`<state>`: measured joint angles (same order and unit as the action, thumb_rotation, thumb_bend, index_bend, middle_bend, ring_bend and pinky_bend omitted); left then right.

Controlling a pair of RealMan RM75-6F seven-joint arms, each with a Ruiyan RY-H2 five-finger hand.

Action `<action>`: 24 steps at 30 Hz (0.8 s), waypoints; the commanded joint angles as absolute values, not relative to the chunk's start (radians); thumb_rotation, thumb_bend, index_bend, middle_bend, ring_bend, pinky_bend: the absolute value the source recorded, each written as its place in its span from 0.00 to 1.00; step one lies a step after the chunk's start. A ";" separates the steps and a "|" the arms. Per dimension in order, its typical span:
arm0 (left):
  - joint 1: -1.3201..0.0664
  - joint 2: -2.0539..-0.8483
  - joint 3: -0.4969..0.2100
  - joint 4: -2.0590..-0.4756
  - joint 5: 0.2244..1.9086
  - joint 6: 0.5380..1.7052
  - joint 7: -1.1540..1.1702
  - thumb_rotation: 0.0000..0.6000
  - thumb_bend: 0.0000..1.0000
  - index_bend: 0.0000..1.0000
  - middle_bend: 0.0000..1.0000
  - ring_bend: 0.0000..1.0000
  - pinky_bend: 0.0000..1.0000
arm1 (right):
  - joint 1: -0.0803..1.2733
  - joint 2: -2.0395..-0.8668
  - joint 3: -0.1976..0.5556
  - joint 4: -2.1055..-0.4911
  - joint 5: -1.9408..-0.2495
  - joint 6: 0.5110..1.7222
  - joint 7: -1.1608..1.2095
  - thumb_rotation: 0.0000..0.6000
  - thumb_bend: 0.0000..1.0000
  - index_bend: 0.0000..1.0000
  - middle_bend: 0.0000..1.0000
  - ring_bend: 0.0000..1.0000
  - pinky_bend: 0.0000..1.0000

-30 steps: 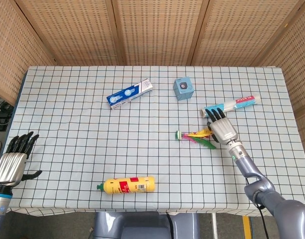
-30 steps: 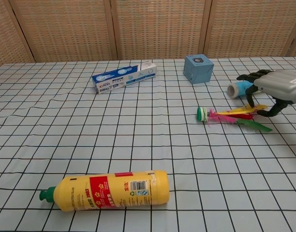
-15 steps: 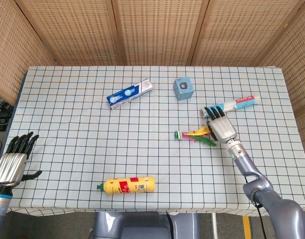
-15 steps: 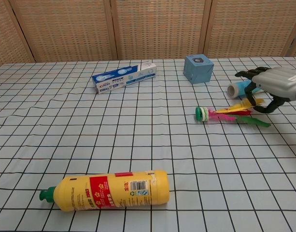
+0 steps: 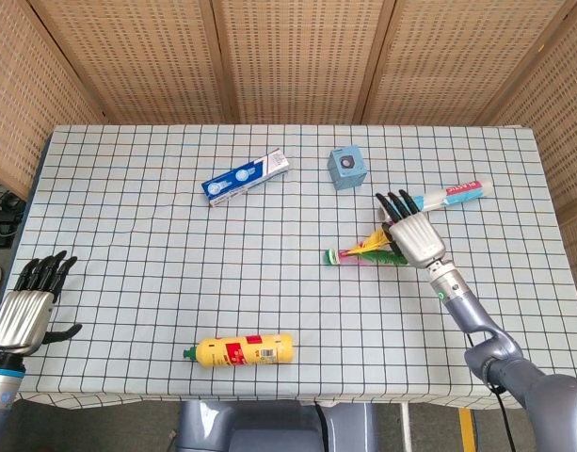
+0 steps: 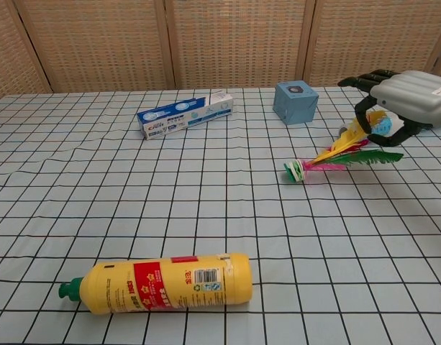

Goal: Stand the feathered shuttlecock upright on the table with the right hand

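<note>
Partway through. Right hand (image 6: 401,100) has hold of the feathered shuttlecock (image 6: 340,155) by the feather end: in the chest view the fingers curl down around the yellow and pink feathers, and that end is raised off the table (image 5: 128,235). The green base (image 6: 293,171) is down on the cloth, so the shuttlecock sits tilted, base low toward the table centre, feathers high toward the hand. Head view agrees: shuttlecock (image 5: 361,252) just beside and partly under the right hand (image 5: 412,235).

Done: grasp made, tilt-up begun.
Left: swing the feathers up over the base until it's vertical, let go, check it stands alone.

Hedge: exactly which feathers are pinched is hard to read; the green one sticks out free below the hand, so the grip may be partial. Feathers are springy, so I'd expect slip or a base skid on the cloth while pivoting.

The roll of plastic wrap lies close behind the right hand, blue box (image 5: 346,168) further back; neither blocks the pivot.

Left hand (image 5: 24,306) is at the near left table edge, fingers spread, holding nothing.
</note>
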<state>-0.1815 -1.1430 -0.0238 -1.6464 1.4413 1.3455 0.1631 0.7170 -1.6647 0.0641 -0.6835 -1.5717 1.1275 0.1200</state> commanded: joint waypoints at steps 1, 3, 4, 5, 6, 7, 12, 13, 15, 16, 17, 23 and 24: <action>-0.180 -1.140 -0.023 -1.647 1.446 1.349 0.156 1.00 0.00 0.00 0.00 0.00 0.00 | 0.734 -1.604 0.080 -0.789 -1.592 1.174 0.054 1.00 0.59 0.72 0.09 0.00 0.00; -0.178 -1.134 -0.020 -1.647 1.451 1.351 0.142 1.00 0.00 0.00 0.00 0.00 0.00 | 0.754 -1.555 0.088 -0.881 -1.618 1.204 -0.009 1.00 0.59 0.72 0.09 0.00 0.00; -0.178 -1.132 -0.019 -1.646 1.453 1.350 0.137 1.00 0.00 0.00 0.00 0.00 0.00 | 0.759 -1.535 0.090 -0.918 -1.622 1.203 -0.037 1.00 0.59 0.72 0.09 0.00 0.00; -0.178 -1.130 -0.019 -1.645 1.454 1.350 0.133 1.00 0.00 0.00 0.00 0.00 0.00 | 0.762 -1.518 0.091 -0.951 -1.623 1.200 -0.064 1.00 0.59 0.72 0.09 0.00 0.00; -0.178 -1.129 -0.018 -1.643 1.455 1.350 0.128 1.00 0.00 0.00 0.00 0.00 0.00 | 0.768 -1.497 0.092 -0.993 -1.629 1.198 -0.102 1.00 0.59 0.72 0.09 0.00 0.00; -0.177 -1.128 -0.017 -1.642 1.455 1.350 0.124 1.00 0.00 0.00 0.00 0.00 0.00 | 0.772 -1.483 0.093 -1.023 -1.635 1.197 -0.129 1.00 0.59 0.72 0.09 0.00 0.00; -0.178 -1.126 -0.017 -1.631 1.448 1.343 0.111 1.00 0.00 0.00 0.00 0.00 0.00 | 0.799 -1.431 0.100 -1.148 -1.656 1.175 -0.253 1.00 0.59 0.72 0.10 0.00 0.00; -0.178 -1.126 -0.018 -1.630 1.447 1.341 0.110 1.00 0.00 0.00 0.00 0.00 0.00 | 0.802 -1.427 0.102 -1.163 -1.655 1.170 -0.268 1.00 0.59 0.72 0.10 0.00 0.00; -0.180 -1.125 -0.019 -1.630 1.446 1.339 0.107 1.00 0.00 0.00 0.00 0.00 0.00 | 0.818 -1.425 0.109 -1.193 -1.660 1.157 -0.303 1.00 0.59 0.72 0.10 0.00 0.00; -0.180 -1.125 -0.019 -1.630 1.446 1.339 0.106 1.00 0.00 0.00 0.00 0.00 0.00 | 0.824 -1.425 0.112 -1.204 -1.661 1.151 -0.314 1.00 0.59 0.71 0.10 0.00 0.00; -0.180 -1.125 -0.019 -1.630 1.446 1.339 0.106 1.00 0.00 0.00 0.00 0.00 0.00 | 0.828 -1.426 0.115 -1.211 -1.660 1.146 -0.323 1.00 0.59 0.71 0.10 0.00 0.00; -0.180 -1.122 -0.018 -1.629 1.446 1.337 0.100 1.00 0.00 0.00 0.00 0.00 0.00 | 0.867 -1.463 0.128 -1.217 -1.650 1.094 -0.375 1.00 0.59 0.70 0.10 0.00 0.00; -0.180 -1.121 -0.019 -1.629 1.445 1.338 0.098 1.00 0.00 0.00 0.00 0.00 0.00 | 0.870 -1.469 0.126 -1.215 -1.650 1.088 -0.381 1.00 0.59 0.70 0.10 0.00 0.00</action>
